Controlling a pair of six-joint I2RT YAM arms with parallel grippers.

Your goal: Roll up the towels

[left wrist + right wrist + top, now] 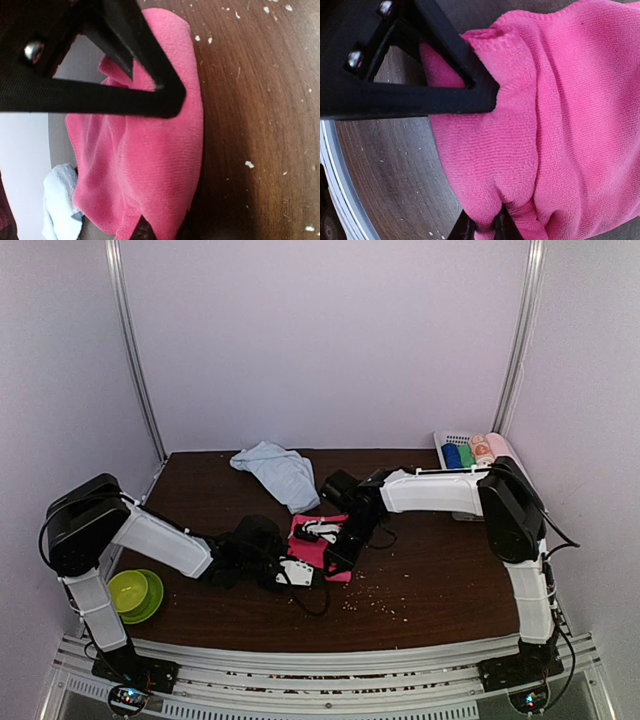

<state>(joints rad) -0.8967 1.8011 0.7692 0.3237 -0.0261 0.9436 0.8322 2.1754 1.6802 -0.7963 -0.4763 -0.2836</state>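
Left gripper point(157, 165) and right gripper point(487, 161) each clamped the pink towel point(312, 552) as I watched; the blue towel point(280, 472) lay apart.

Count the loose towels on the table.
2: the pink towel at the centre of the table; the light blue towel crumpled behind it, near the back edge. None appears hidden.

White links point(160, 540) — black joints point(85, 525), cables point(562, 532)
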